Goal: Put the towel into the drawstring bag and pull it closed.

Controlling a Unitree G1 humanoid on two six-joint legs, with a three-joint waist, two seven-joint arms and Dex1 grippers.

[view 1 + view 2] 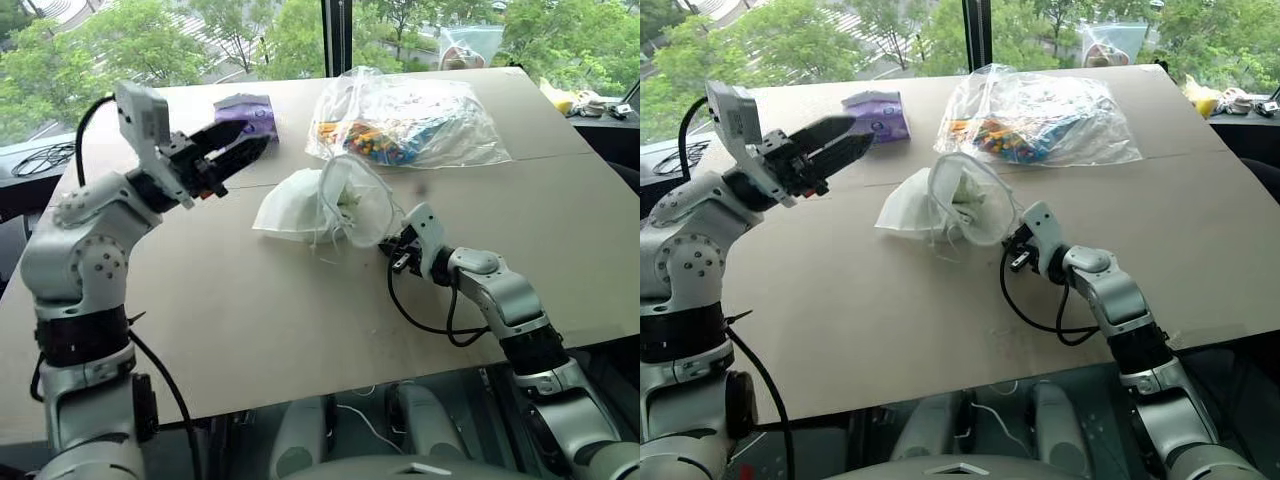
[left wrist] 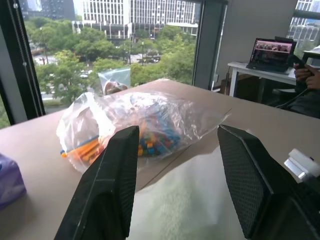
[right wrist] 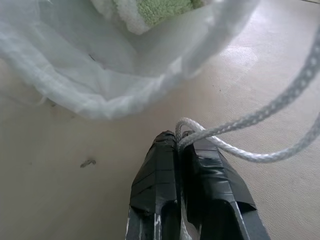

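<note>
One towel (image 3: 155,10) sat inside one drawstring bag (image 1: 300,210); right gripper (image 3: 179,142) pinched its cord (image 3: 250,150), left gripper (image 2: 177,175) gaped empty.

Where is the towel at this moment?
The towel sits inside the open mouth of the drawstring bag mid-table, just ahead of the right pincer, which is shut on the bag's cord.
</note>
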